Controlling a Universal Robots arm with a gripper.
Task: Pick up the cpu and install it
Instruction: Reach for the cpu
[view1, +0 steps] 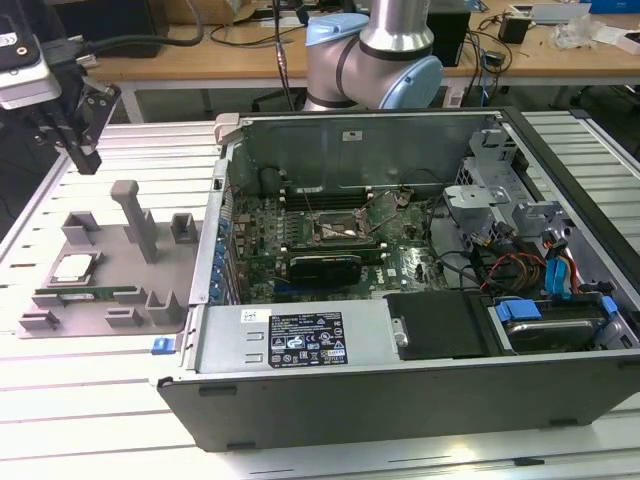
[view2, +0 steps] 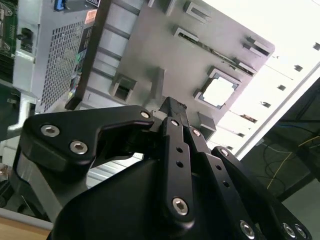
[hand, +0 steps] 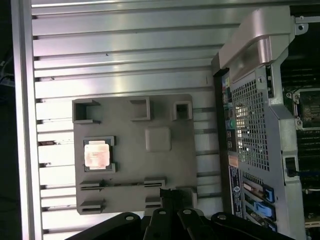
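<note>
The cpu (view1: 72, 267) lies flat in a square pocket of the grey tray (view1: 105, 255), at the middle left of the exterior view. The tray sits on the ribbed metal table (view1: 90, 400), just beside the open computer case (view1: 400, 400). The gripper (view1: 85, 158) hangs in the upper left of that view, above the tray and apart from the cpu, its black fingers pressed together with nothing between them.
</note>
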